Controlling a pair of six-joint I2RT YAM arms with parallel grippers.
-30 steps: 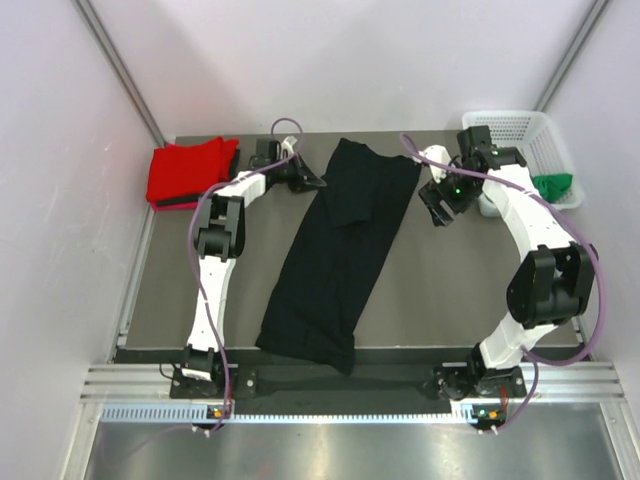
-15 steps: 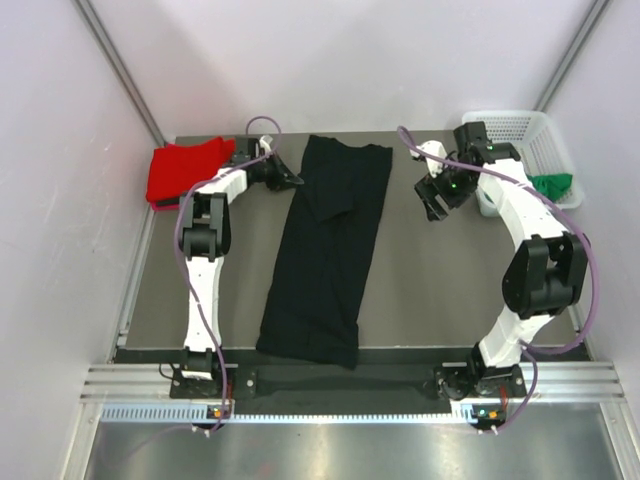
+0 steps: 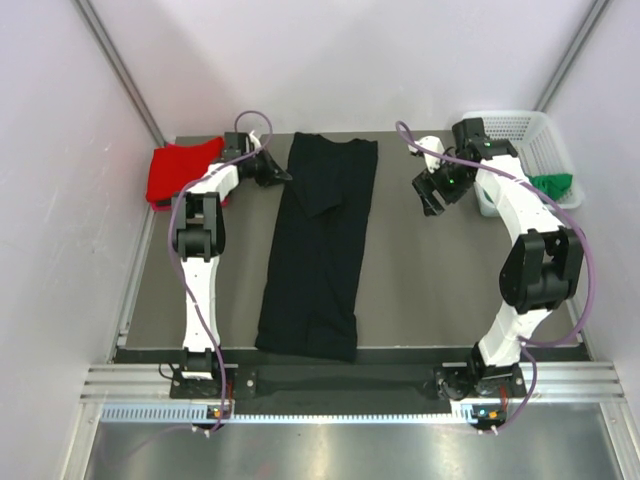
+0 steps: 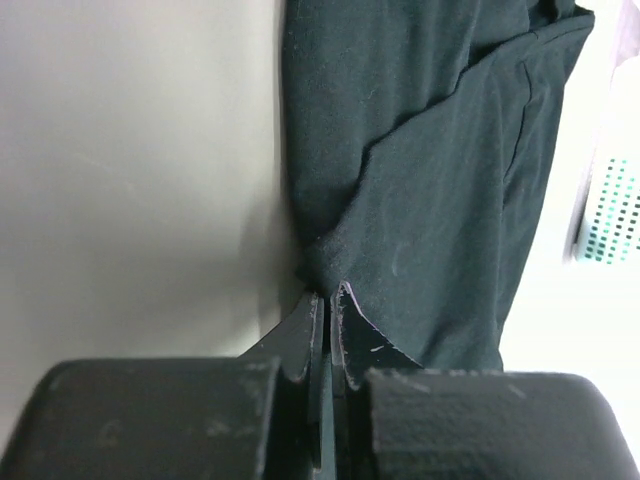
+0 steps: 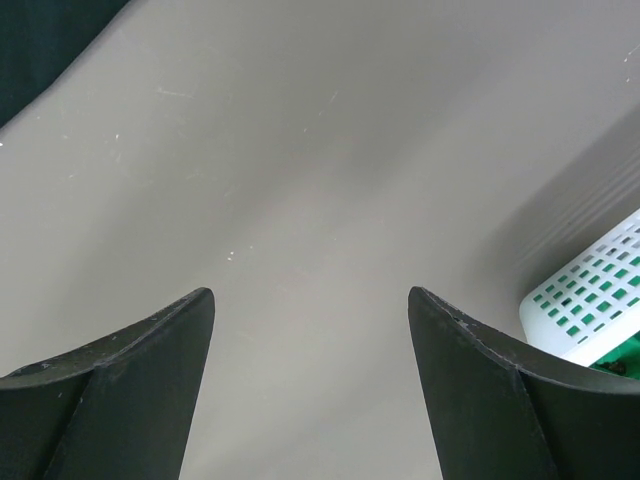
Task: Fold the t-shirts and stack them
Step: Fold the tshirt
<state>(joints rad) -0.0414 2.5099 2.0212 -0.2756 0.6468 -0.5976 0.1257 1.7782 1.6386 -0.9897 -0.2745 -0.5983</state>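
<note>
From above, the black t-shirt (image 3: 318,250) lies as a long narrow strip down the table (image 3: 440,290), sides folded in, collar end farthest from the arm bases. The left gripper (image 3: 283,176) sits at the black t-shirt's far left edge, jaws pressed together on the cloth. I take this as a grip for squaring that end or carrying it over into the next fold. The red t-shirt (image 3: 180,172) lies folded to the left of the black t-shirt, beyond that gripper, likely where the stack is meant to grow. The right gripper (image 3: 428,195) hangs to the right of the black t-shirt, apart from it. Further right stands the basket (image 3: 520,125), with the green t-shirt (image 3: 553,185) showing at its near end. The left wrist view shows the fingertips (image 4: 312,305) closed on a pinch of the black t-shirt's edge, with a crease running away from the grip. In the right wrist view the fingers (image 5: 190,310) are spread wide over bare table, holding nothing. Only a corner of the black t-shirt shows at the upper left, so this arm seems free to take the opposite edge.
</note>
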